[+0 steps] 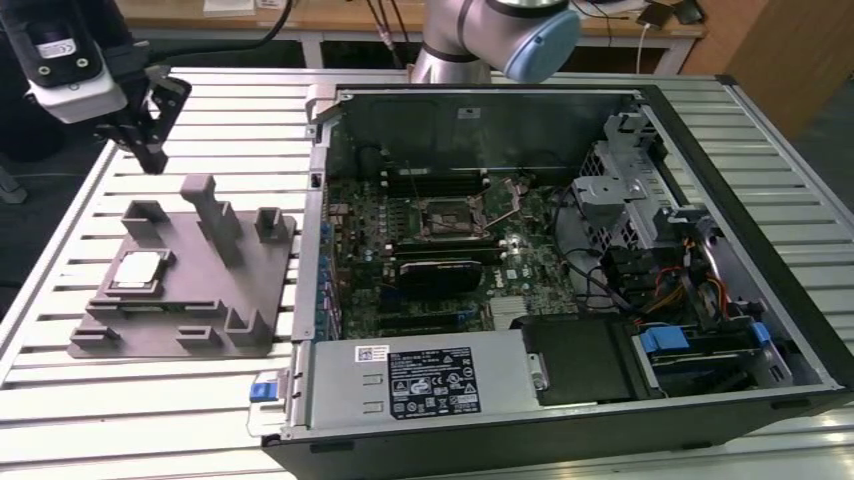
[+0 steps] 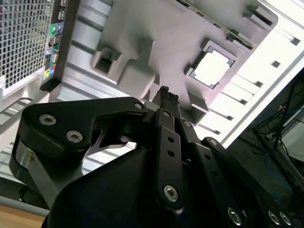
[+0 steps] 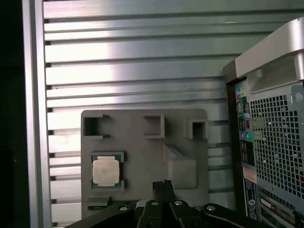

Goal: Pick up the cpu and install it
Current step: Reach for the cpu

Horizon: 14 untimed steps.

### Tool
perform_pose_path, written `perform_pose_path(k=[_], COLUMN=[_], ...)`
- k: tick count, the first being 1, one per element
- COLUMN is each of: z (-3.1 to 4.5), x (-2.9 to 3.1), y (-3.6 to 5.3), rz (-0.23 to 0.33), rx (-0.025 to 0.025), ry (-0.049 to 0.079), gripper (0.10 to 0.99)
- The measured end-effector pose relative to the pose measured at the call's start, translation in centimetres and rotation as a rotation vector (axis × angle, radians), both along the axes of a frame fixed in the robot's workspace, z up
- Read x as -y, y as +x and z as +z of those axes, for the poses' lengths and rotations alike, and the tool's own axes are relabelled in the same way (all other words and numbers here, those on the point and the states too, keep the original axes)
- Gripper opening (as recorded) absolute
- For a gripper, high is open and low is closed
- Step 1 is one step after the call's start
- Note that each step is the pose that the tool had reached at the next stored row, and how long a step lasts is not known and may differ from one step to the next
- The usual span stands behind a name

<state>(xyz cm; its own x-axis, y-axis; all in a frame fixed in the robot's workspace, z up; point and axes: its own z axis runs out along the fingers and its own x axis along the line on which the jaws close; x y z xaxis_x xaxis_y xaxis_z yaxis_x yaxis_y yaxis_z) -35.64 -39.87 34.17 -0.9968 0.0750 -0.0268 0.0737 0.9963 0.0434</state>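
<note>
cpu [image 2: 212, 68] surface featureless glare, second wrist view

One of each: six things
One cpu [image 1: 138, 271] and one fixture plate [image 1: 198, 295] are lying at the exterior view's lower left, one computer case [image 1: 467, 125] with one socket [image 1: 445, 217] is sitting centre-right, and one end effector [image 1: 150, 152] is hanging upper left above one counter [image 1: 254, 110].

Upright posts [image 1: 203, 205] near cpu [image 1: 138, 271]
</note>
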Motion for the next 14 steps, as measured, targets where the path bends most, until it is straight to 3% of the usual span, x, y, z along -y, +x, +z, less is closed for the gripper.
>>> perform_pose_path(k=[9,14], z=[-1.12,-1.79], x=[0.0,0.07], y=[-2.21,-2.89], rz=[0.0,0.0], rx=[-0.0003,-0.0013], ry=[0.0,0.0], gripper=[0.106,0.106])
